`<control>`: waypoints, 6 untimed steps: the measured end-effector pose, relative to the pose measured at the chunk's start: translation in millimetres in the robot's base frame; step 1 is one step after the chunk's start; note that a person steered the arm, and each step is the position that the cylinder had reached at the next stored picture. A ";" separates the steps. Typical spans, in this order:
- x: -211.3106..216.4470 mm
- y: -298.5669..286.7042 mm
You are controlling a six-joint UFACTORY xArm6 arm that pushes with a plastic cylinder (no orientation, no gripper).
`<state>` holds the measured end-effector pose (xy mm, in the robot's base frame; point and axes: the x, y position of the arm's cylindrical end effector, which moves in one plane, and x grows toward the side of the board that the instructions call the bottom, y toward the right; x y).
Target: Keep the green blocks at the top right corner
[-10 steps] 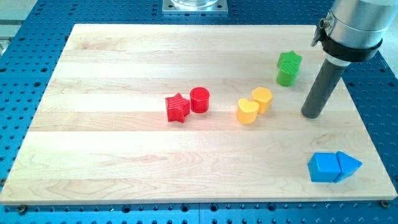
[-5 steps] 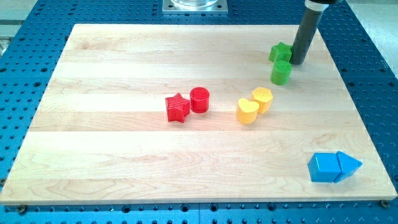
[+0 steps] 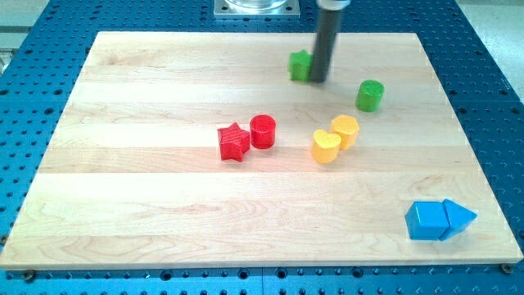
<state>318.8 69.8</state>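
Observation:
My tip (image 3: 318,80) stands near the view's top centre, touching the right side of a green star block (image 3: 300,65). A green cylinder (image 3: 370,96) sits apart, to the right and a little below the tip, in the board's upper right part. The rod rises out of the top of the view.
A red star (image 3: 233,142) and red cylinder (image 3: 263,131) sit together at mid board. A yellow heart (image 3: 326,147) and yellow hexagon (image 3: 345,130) touch just right of them. A blue cube (image 3: 426,220) and blue triangle (image 3: 459,217) lie at the bottom right corner.
The tip went up around the green blocks, then swept left, pushing the green star left away from the green cylinder. The cylinder has stayed near its place.

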 end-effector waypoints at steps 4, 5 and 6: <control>-43.1 30.9; -52.0 -34.4; -70.0 6.9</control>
<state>248.8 76.7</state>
